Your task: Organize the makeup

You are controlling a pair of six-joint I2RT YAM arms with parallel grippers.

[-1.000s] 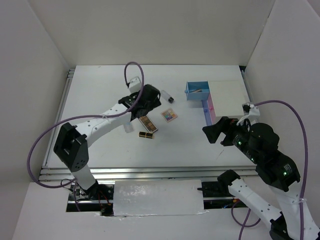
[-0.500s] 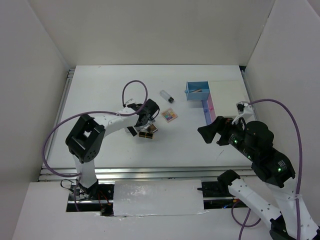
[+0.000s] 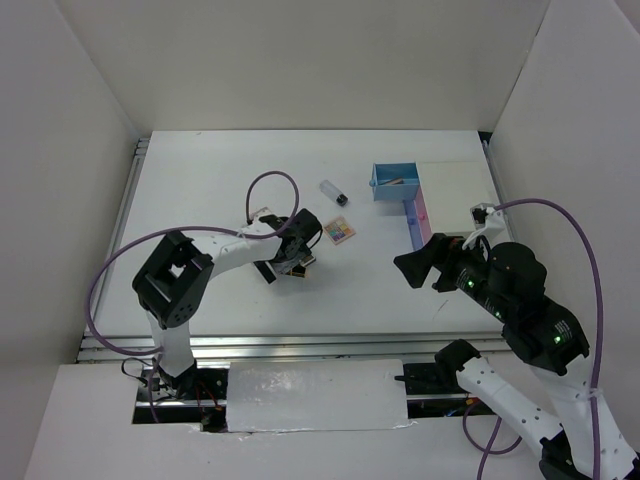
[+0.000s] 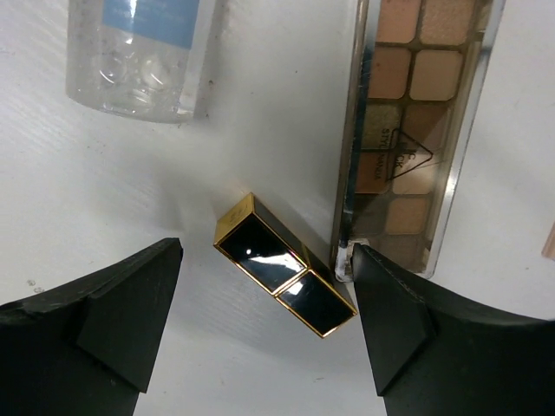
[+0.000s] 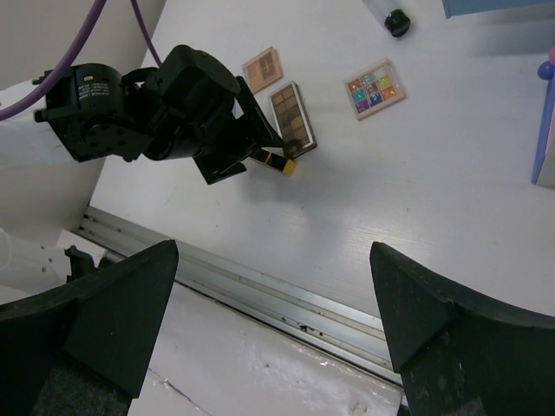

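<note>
A black-gold lipstick tube (image 4: 284,276) lies on the white table between the jaws of my open left gripper (image 4: 267,260), which touches neither side of it. A long pinkish-brown eyeshadow palette (image 4: 422,130) lies just right of it, against the right fingertip (image 4: 381,286). A clear bottle with a blue label (image 4: 143,52) lies up left. From the top, the left gripper (image 3: 290,262) covers the lipstick. A colourful palette (image 3: 338,231) and a black-capped bottle (image 3: 333,192) lie farther back. A small square palette (image 5: 262,68) shows in the right wrist view. My right gripper (image 3: 412,268) is open and empty above the table.
A white box (image 3: 455,192) stands at the back right with a blue drawer (image 3: 396,182) pulled out and a pink drawer (image 3: 421,222) open along its left side. The aluminium rail of the table's front edge (image 5: 286,299) lies below the right gripper.
My left gripper has swung back toward the near side and come down over the lipstick beside the long palette. My right gripper has shifted slightly left.
</note>
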